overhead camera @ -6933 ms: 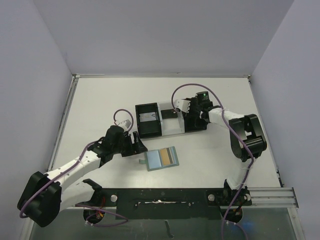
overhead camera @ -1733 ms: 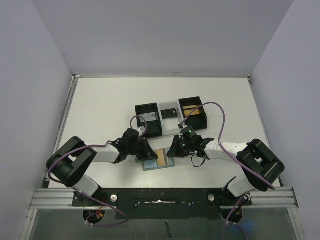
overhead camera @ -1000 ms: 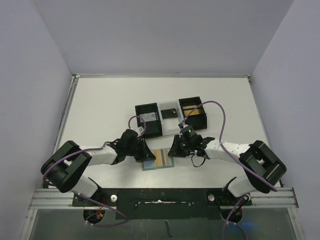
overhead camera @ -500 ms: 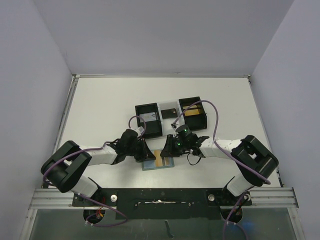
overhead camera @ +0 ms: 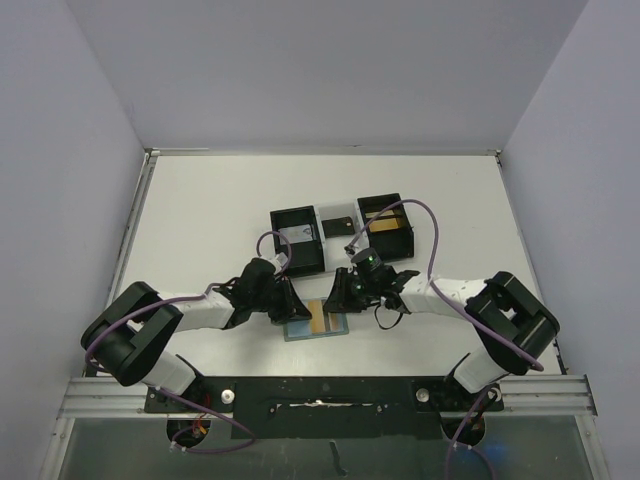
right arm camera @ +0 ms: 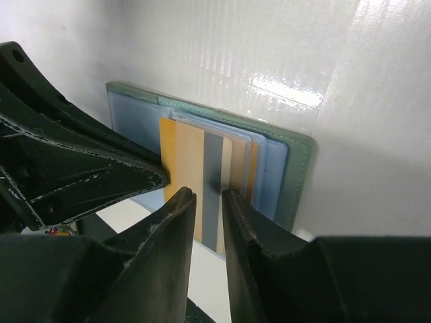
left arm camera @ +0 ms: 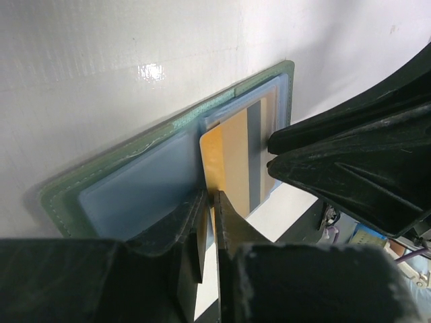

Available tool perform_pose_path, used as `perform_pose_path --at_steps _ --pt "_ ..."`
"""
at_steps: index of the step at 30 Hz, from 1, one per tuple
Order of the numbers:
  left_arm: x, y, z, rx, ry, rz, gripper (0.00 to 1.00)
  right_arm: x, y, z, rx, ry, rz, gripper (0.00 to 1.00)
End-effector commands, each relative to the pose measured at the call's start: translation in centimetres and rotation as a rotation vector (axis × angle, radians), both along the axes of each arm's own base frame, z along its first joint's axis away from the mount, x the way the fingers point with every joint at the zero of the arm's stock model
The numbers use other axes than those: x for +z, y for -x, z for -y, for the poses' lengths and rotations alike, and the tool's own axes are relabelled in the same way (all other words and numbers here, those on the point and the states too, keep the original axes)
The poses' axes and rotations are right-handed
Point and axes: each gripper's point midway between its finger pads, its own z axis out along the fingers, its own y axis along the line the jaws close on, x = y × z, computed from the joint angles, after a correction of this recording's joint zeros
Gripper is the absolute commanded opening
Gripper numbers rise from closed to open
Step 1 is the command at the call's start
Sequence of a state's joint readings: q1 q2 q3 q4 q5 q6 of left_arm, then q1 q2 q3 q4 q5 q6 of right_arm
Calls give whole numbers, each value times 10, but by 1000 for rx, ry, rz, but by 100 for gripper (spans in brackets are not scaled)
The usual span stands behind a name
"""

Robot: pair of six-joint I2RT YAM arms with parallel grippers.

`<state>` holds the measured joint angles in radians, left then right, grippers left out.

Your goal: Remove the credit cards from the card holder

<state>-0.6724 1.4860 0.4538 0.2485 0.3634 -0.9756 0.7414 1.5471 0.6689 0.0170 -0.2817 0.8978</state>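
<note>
Counted one card holder (overhead camera: 299, 328), open flat on white table (overhead camera: 200, 220), 6 o'clock from box row. In its pocket one gold-orange credit card (right arm camera: 182, 148) with grey stripe, partly out; pale layers behind, number unclear.

Two grippers:
- left gripper (left arm camera: 209, 195) at holder's 9 o'clock, fingers nearly together at card edge, pinch unclear
- right gripper (right arm camera: 209, 195) at 2 o'clock, fingers slightly parted over card

Two black boxes (overhead camera: 298, 260) (overhead camera: 407, 236), one pale tray (overhead camera: 340, 252) between.
</note>
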Motion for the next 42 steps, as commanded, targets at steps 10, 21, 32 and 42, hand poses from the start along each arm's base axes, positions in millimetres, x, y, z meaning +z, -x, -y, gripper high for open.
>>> perform_pose_path --at_steps 10,21,32,42 --pt "12 -8 4 -2 32 48 10 -10 3 0 42 43 -21 25" --pt "6 -4 9 18 99 17 25 -13 10 -6 65 -6 -49 24" --pt "7 -6 2 49 101 29 4 -16 12 -3 65 -4 -63 24" --pt "3 -5 -27 92 -39 71 0 -18 6 6 22 55 -51 24"
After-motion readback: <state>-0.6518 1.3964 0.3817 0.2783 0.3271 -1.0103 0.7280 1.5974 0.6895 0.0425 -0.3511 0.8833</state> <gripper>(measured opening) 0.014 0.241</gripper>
